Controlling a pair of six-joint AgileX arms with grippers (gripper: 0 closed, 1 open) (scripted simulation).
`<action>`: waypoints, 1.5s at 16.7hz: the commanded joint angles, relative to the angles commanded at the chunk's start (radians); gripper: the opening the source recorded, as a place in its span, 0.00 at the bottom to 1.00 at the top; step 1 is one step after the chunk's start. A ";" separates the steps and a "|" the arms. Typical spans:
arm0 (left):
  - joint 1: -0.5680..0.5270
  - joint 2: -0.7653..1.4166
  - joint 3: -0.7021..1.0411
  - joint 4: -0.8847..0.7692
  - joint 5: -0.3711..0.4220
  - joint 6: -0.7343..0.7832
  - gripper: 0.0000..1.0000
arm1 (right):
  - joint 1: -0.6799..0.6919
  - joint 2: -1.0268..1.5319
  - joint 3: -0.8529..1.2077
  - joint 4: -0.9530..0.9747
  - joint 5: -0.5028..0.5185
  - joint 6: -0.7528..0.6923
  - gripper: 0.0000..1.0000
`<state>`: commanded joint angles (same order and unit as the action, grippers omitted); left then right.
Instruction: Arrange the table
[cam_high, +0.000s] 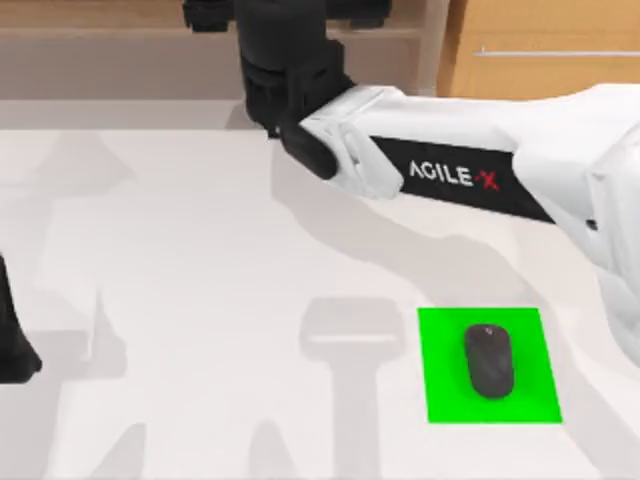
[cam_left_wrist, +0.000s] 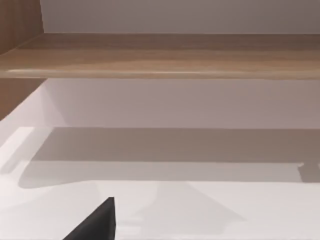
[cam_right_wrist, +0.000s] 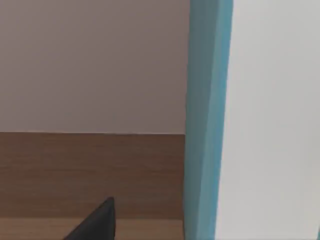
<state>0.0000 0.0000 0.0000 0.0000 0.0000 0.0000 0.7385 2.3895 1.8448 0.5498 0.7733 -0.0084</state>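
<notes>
Our right arm (cam_high: 450, 175) stretched over the worktop's (cam_high: 200, 280) back edge toward the shelf (cam_left_wrist: 160, 55), its pincer's state we cannot tell, left arm (cam_high: 12, 340) parked at the left edge, dark mouse (cam_high: 488, 360) on the green pad (cam_high: 530, 390) near the front right corner.

Blk mouse (cam_high: 489, 361) on green pad (cam_high: 445, 385), shelf (cam_left_wrist: 160, 55) behind.

White arm (cam_high: 480, 150), black AGILE-X band

- Right gripper (cam_high: 262, 30): fingertips cut off by the top view's upper edge; finger state indeterminate
- Left arm (cam_high: 12, 340): cropped at the left edge
- Blue-edged white object (cam_right_wrist: 207, 120): cropped, identity indeterminate
</notes>
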 joint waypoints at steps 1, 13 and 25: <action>0.000 0.000 0.000 0.000 0.000 0.000 1.00 | 0.000 0.000 0.000 0.000 0.000 0.000 1.00; 0.000 0.000 0.000 0.000 0.000 0.000 1.00 | -0.026 0.063 0.116 -0.052 -0.025 -0.001 1.00; 0.000 0.000 0.000 0.000 0.000 0.000 1.00 | -0.026 0.063 0.116 -0.052 -0.025 -0.001 0.25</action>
<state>0.0000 0.0000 0.0000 0.0000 0.0000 0.0000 0.7127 2.4529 1.9606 0.4982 0.7481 -0.0092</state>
